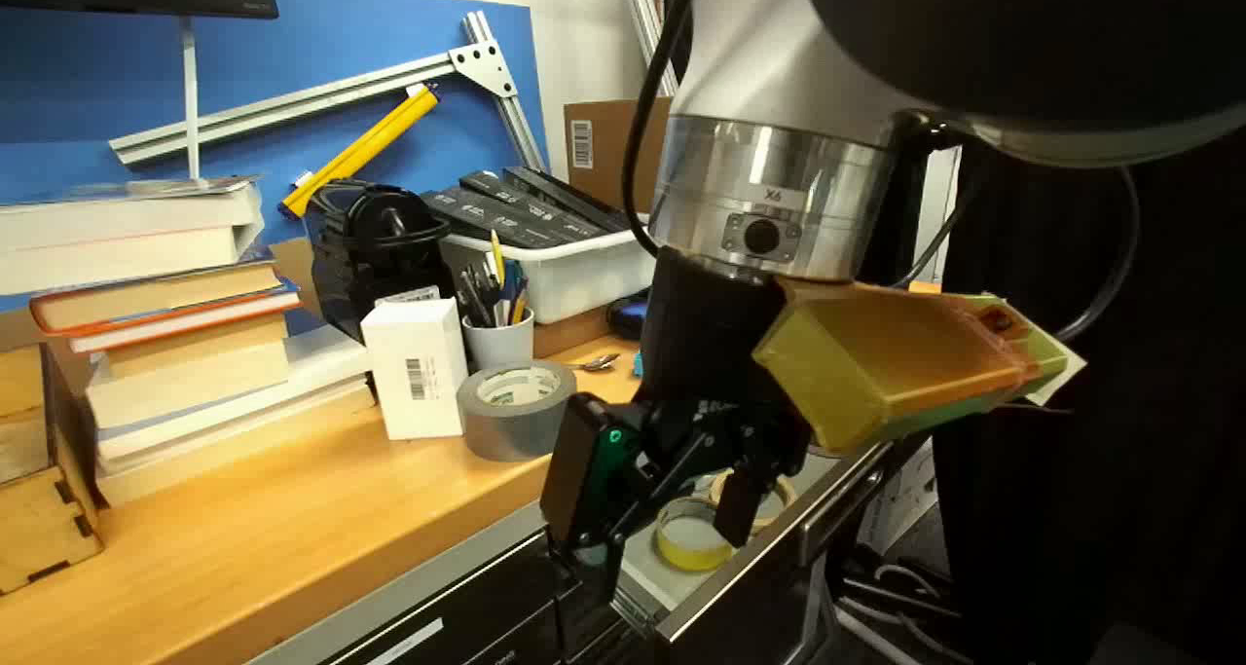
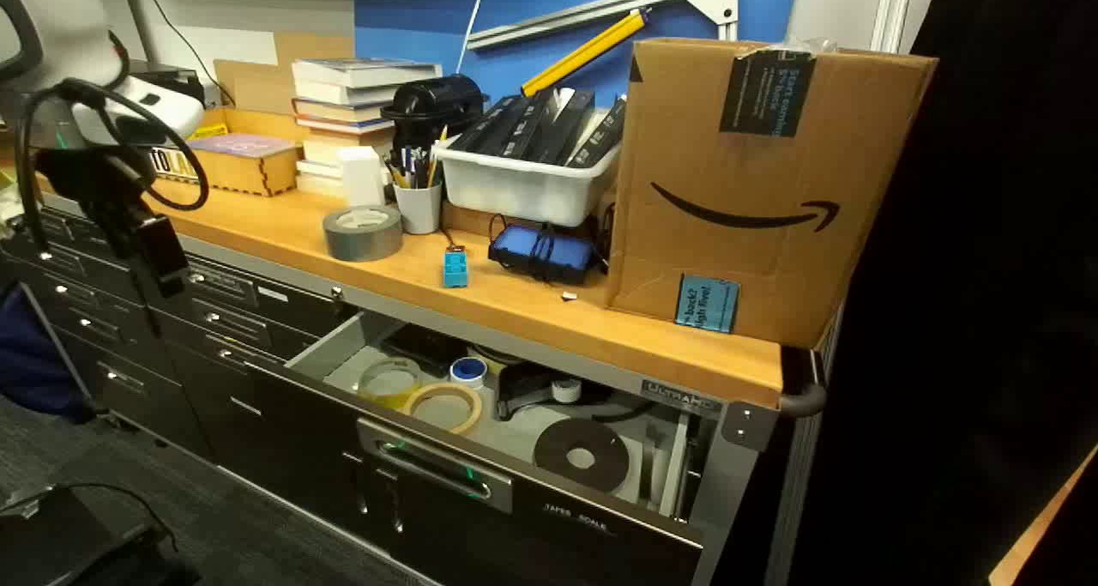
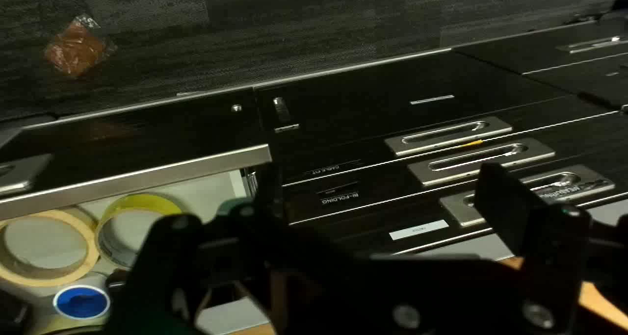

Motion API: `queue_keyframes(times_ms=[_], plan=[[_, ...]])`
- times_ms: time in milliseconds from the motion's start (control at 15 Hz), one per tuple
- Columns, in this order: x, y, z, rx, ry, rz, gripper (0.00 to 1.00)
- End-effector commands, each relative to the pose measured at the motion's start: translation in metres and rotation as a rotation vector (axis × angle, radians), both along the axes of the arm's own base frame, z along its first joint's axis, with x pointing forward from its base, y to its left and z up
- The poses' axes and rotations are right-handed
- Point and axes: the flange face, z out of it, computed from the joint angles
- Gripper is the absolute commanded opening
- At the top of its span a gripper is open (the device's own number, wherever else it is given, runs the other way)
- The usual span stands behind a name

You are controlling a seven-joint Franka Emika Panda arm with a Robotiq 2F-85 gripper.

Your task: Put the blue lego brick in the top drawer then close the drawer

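Note:
The blue lego brick [image 2: 455, 268] is a small light-blue studded block on the wooden worktop near its front edge. In an exterior view only a sliver of it [image 1: 639, 364] shows beside the arm. It is out of the wrist view. The top drawer [image 2: 618, 530] is pulled open, with a dark front and pale grey inside. Its metal rim also shows in the wrist view [image 3: 147, 175]. My gripper [image 1: 662, 560] is open and empty, fingers wide apart, pointing down. In the wrist view the gripper [image 3: 382, 178] hangs over closed drawer fronts beside the open drawer, away from the brick.
The drawer holds several tape rolls, including a yellow one [image 1: 693, 538] and a dark one [image 2: 582, 454]. On the worktop stand a grey tape roll [image 2: 363, 234], a pen cup [image 2: 419, 208], a blue cord-wrapped item [image 2: 545, 251], a white bin [image 2: 523, 187] and a large cardboard box [image 2: 772, 166].

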Motion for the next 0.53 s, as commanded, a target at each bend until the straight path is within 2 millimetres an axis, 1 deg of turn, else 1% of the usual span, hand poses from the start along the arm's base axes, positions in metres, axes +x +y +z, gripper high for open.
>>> queue_keyframes(times_ms=[0,133,200,267,333,400,467], plan=[[0.001,0.000,0.002,0.001,-0.002,0.000,1.00],[0.001,0.001,0.003,0.002,-0.005,0.001,1.00],[0.010,-0.001,0.003,-0.047,-0.053,-0.025,1.00],[0.020,-0.007,0.009,-0.057,-0.091,-0.051,1.00],[0.036,-0.018,0.020,-0.073,-0.147,-0.094,1.00],[0.048,-0.027,0.028,-0.083,-0.191,-0.121,1.00],[0.069,-0.039,0.040,-0.098,-0.238,-0.157,1.00]])
